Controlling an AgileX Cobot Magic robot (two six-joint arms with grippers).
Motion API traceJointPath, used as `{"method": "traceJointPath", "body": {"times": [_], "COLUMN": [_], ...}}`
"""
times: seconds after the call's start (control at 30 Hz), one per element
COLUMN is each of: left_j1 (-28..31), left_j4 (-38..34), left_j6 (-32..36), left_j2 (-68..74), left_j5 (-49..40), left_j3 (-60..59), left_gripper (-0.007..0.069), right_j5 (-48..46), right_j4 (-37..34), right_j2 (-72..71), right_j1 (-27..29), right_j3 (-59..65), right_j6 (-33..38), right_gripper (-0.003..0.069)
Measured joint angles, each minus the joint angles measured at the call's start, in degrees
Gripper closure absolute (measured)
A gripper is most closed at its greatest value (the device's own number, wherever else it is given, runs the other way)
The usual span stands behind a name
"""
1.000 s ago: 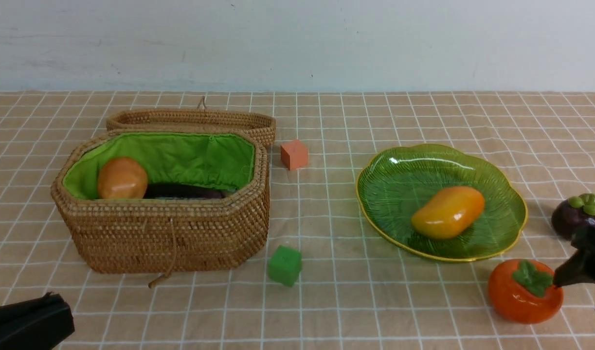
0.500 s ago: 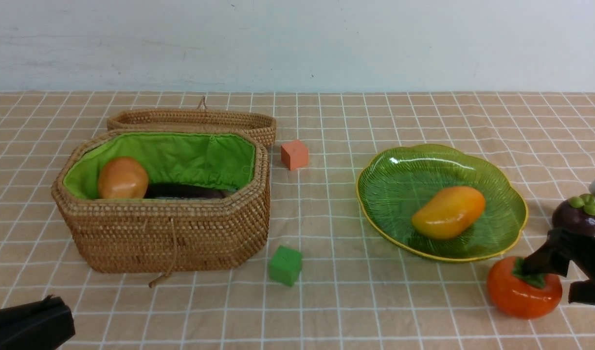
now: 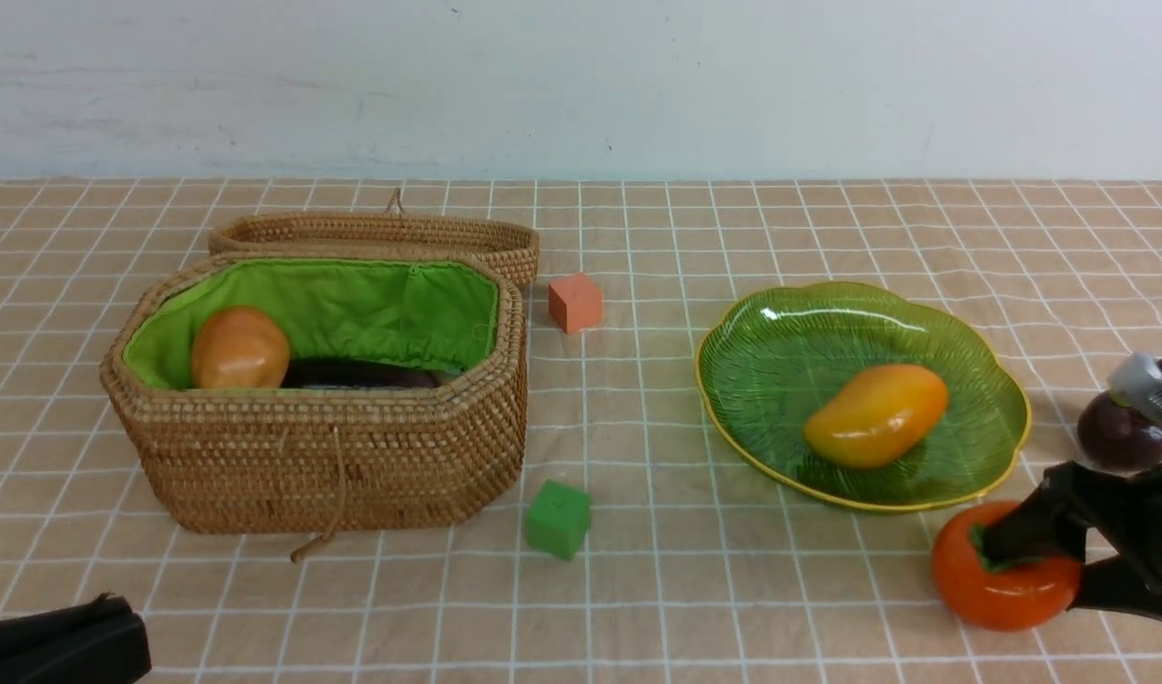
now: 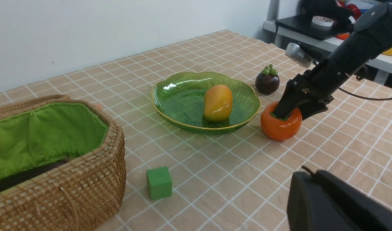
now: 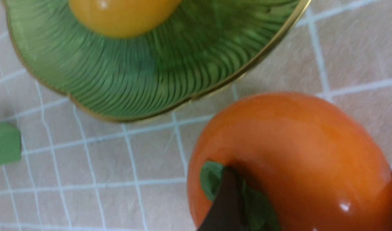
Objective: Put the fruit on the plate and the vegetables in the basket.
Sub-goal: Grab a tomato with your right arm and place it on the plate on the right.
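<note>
Right gripper [image 3: 1032, 575], jaws apart, straddles the persimmon [image 3: 975, 589] on the counter [image 3: 695, 589] just outside the plate's [image 3: 702, 389] near-right rim; one finger sits by the leaf cap, the other beyond the fruit's outer flank; you should centre so both pads meet the glossy belly before closing, then lift clear of the gold edge; left gripper [image 3: 58, 646], jaws together, rests far from the plate.

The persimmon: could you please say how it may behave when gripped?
Glossy and hard-looking, the persimmon may slip in the right claw. Round-sided, it would probably roll or slide if nudged. It looks rigid, so squeezing shouldn't deform it.
</note>
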State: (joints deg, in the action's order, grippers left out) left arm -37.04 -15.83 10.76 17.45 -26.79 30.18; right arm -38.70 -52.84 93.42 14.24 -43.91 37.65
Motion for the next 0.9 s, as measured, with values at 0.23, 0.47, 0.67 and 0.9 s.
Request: {"method": "traceJointPath", "body": {"times": [0.23, 0.47, 0.67, 0.9], "left_j1": [0.00, 0.00, 0.00, 0.00], "left_j4": [0.00, 0.00, 0.00, 0.00], "left_j6": [0.00, 0.00, 0.00, 0.00], "left_j2": [0.00, 0.00, 0.00, 0.00], "left_j5": [-0.32, -0.28, -0.65, -0.67], "left_j3": [0.00, 0.00, 0.00, 0.00], "left_gripper": [0.0636, 0.0636, 0.0636, 0.0636], "right_j5": [-1.13, 2.34, 2.63, 1.22], "right_j4": [0.11, 2.21, 2.62, 4.71], "right_j2": [0.21, 0.32, 0.32, -0.63], "right_j1": [-1.21, -6.57, -6.93, -6.92], "right_j3": [0.00, 0.00, 0.00, -0.41], "right_j6": [1.52, 4.02, 4.02, 4.02], "right_gripper": [0.0060, 0.0062, 0.0109, 0.0155]}}
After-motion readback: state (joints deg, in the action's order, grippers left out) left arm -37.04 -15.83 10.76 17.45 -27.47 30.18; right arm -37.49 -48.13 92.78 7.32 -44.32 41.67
